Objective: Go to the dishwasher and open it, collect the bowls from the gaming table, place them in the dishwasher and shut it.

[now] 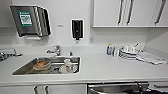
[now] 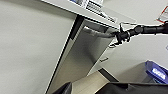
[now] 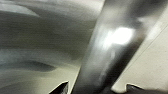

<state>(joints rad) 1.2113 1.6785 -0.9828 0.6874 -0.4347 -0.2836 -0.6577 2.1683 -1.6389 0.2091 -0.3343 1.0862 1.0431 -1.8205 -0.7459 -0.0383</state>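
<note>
Shiny steel is right in front of the right gripper (image 3: 96, 88): the bar handle (image 3: 110, 47) of the dishwasher (image 2: 82, 57) runs between its two dark finger tips, which sit one on each side of the bar. I cannot tell if they are squeezing the bar or just sitting around it. From the left wrist, the right arm reaches to the top of the dishwasher door, and the door leans out a little at the top, so I think the opening has just begun. From the head, the dishwasher sits under the white counter (image 1: 105, 70), to the right of the sink (image 1: 47, 65), which has dishes in it. A dark part at the near edge of the left wrist view may be the left gripper; I cannot tell its state. Still to do: finish opening the door, fetch the bowls from the gaming table, load them, and close up.
</note>
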